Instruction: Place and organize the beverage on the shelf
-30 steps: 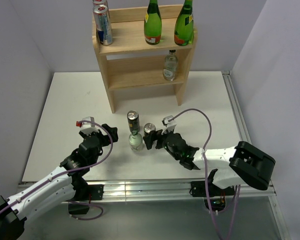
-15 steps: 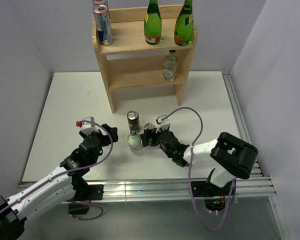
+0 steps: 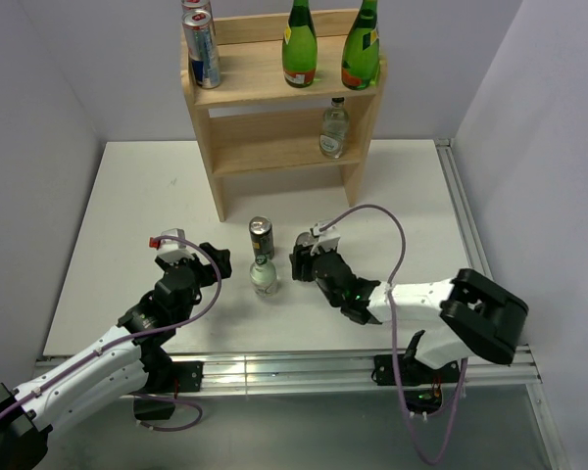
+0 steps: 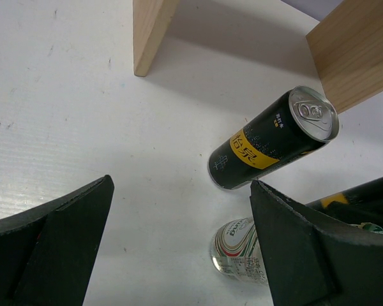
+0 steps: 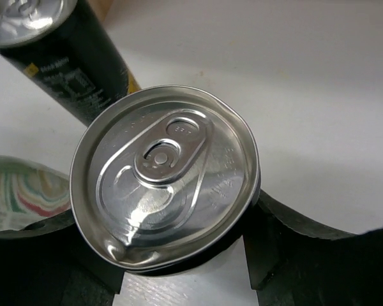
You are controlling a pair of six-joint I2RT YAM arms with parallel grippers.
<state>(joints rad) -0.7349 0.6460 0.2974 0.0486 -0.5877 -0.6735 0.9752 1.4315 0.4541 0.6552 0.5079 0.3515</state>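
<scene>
The shelf point(image 3: 255, 78) stands at the far side of the surface point(image 3: 127, 196). Its upper tier carries two silver-and-blue cans point(image 3: 203, 49) at the left and two green bottles point(image 3: 299, 44) at the right. The lower tier holds one small clear bottle point(image 3: 334, 128) at its right end. In front, a black can point(image 4: 274, 137) and a clear labelled bottle point(image 3: 265, 278) stand close together — just beside them the right gripper point(image 3: 302, 262) is clamped on a silver-topped can point(image 5: 166, 185). The left gripper point(image 3: 213, 262) sits nearby, fingers apart.
</scene>
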